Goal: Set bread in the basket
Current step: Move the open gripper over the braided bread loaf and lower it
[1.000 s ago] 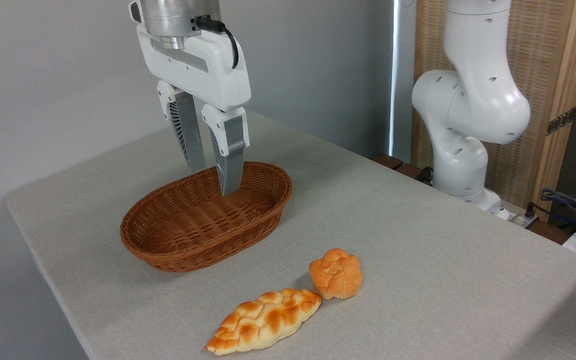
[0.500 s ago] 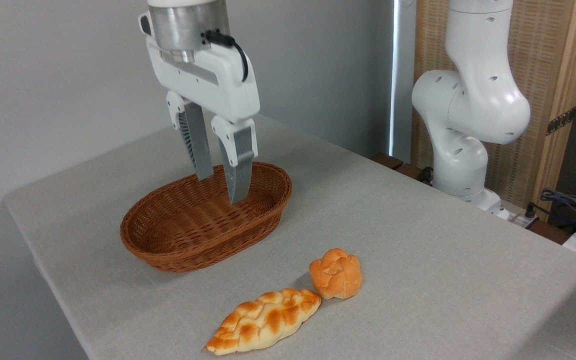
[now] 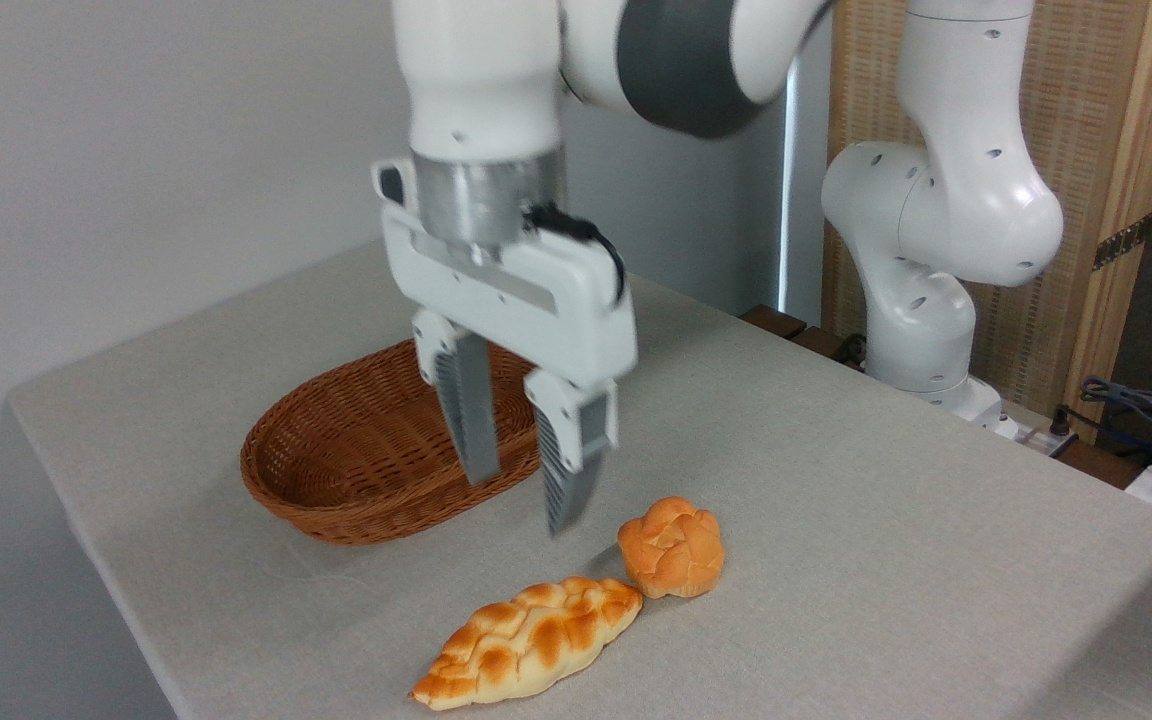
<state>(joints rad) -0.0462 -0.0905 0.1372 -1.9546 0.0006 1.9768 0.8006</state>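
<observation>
End effector, fingers apart & empty, hangs above bench btwn basket & bread, prob. lining up for grasp.

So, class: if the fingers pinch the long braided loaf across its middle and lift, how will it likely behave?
The braided loaf is long with pointed ends, so an off-centre pinch would probably let one end droop or swing. Its lumpy crust should give some grip. It lies flat on the table, so it seems unlikely to roll, unlike the round bun beside it.

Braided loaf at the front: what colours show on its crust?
Golden-orange with pale cream seams on the bread, seen by the fixed camera.
</observation>
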